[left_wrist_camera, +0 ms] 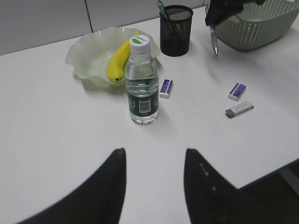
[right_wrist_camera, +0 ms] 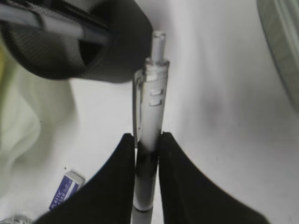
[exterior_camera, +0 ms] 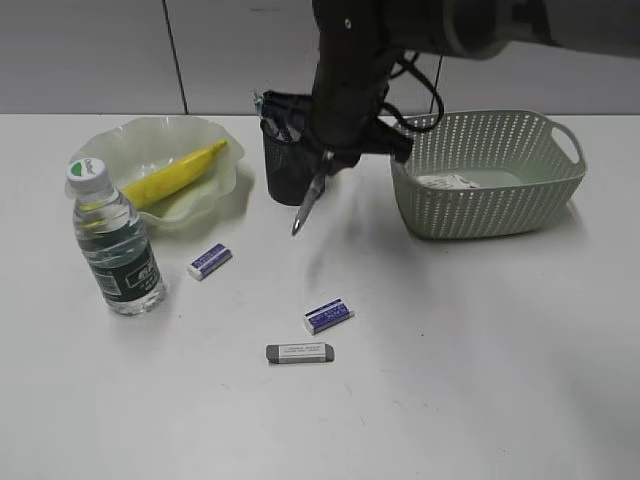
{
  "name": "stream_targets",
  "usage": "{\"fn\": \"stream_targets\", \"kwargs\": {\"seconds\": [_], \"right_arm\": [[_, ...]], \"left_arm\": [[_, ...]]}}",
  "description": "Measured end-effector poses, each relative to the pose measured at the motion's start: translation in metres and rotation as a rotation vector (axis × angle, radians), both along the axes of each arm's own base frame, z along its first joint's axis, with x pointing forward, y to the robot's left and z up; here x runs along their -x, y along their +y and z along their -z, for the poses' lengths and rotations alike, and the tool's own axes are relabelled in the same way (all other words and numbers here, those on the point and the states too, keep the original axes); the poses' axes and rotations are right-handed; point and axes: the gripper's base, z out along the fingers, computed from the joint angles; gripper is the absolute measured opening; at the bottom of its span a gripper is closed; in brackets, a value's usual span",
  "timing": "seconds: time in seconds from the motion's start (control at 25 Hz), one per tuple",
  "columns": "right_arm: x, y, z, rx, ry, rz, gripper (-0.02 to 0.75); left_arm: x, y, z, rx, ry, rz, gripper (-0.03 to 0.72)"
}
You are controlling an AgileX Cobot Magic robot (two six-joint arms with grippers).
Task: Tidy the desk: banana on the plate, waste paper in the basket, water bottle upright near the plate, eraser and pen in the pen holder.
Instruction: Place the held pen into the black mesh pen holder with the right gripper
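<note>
My right gripper (right_wrist_camera: pixel 147 136) is shut on a silver pen (right_wrist_camera: pixel 150 116), held in the air beside the black mesh pen holder (exterior_camera: pixel 285 160), tip slanting down over the desk (exterior_camera: pixel 450 380). The banana (exterior_camera: pixel 180 172) lies in the pale green plate (exterior_camera: pixel 120 135). In front of the plate the water bottle (exterior_camera: pixel 118 240) stands upright. A wad of waste paper (exterior_camera: pixel 450 182) lies in the green basket (exterior_camera: pixel 490 215). Two blue-and-white erasers (exterior_camera: pixel 210 261) (exterior_camera: pixel 328 316) and a grey one (exterior_camera: pixel 299 353) lie on the desk. My left gripper (left_wrist_camera: pixel 154 151) hangs open over bare desk, short of the bottle (left_wrist_camera: pixel 142 84).
Another pen (left_wrist_camera: pixel 161 8) stands inside the pen holder (left_wrist_camera: pixel 176 30). The basket (left_wrist_camera: pixel 261 28) stands right of the holder, near the back wall. The desk's front edge (left_wrist_camera: pixel 275 168) runs well away from the grey eraser (left_wrist_camera: pixel 239 109).
</note>
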Motion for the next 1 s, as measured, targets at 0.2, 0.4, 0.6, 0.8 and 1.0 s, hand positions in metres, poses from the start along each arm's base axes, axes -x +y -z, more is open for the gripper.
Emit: {"fn": "stream_targets", "kwargs": {"seconds": [0.2, 0.4, 0.6, 0.8, 1.0], "right_arm": [[-0.015, 0.001, -0.039, 0.069, -0.326, -0.204, 0.126], [-0.027, 0.009, -0.059, 0.126, -0.628, -0.378, 0.126], [-0.032, 0.018, -0.065, 0.203, -0.827, -0.546, 0.126], [-0.041, 0.025, -0.030, 0.278, -0.831, -0.646, 0.126], [-0.048, 0.025, 0.003, 0.320, -0.791, -0.685, 0.124]], "left_arm": [[0.000, 0.000, 0.000, 0.000, 0.000, 0.000, 0.309], [0.000, 0.000, 0.000, 0.000, 0.000, 0.000, 0.309], [0.000, 0.000, 0.000, 0.000, 0.000, 0.000, 0.309], [0.000, 0.000, 0.000, 0.000, 0.000, 0.000, 0.308], [0.000, 0.000, 0.000, 0.000, 0.000, 0.000, 0.308]]}}
